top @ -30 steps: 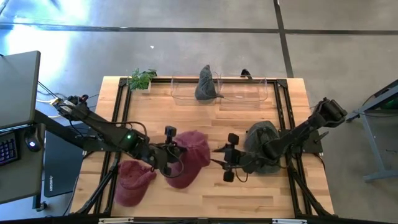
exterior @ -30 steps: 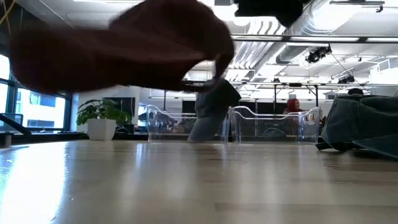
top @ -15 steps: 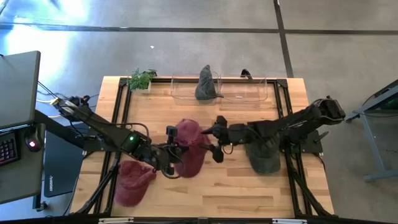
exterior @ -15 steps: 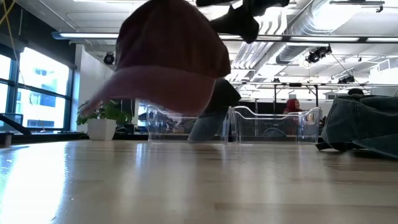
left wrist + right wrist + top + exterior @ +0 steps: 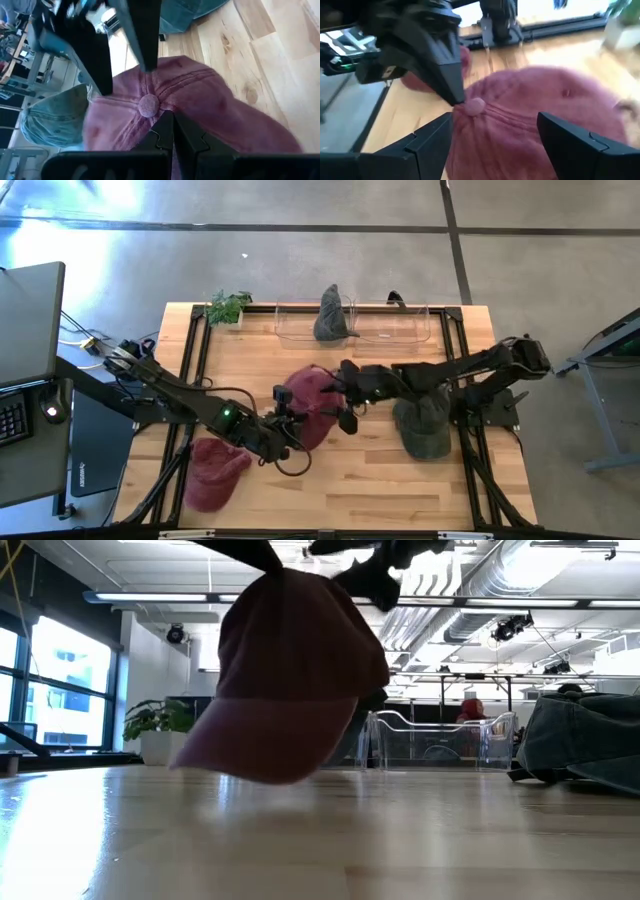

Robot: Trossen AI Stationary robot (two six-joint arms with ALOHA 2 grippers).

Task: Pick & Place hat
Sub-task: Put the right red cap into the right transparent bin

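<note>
Two arms | left fingers (image 5: 167, 131) pinch maroon hat (image 5: 312, 402) | right fingers (image 5: 577, 137) spread wide.

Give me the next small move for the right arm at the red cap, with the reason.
Probably close the right gripper on the red cap. Its fingers stand open on either side of the crown, while the left gripper is shut on the cap near its top button, holding it off the table.
</note>
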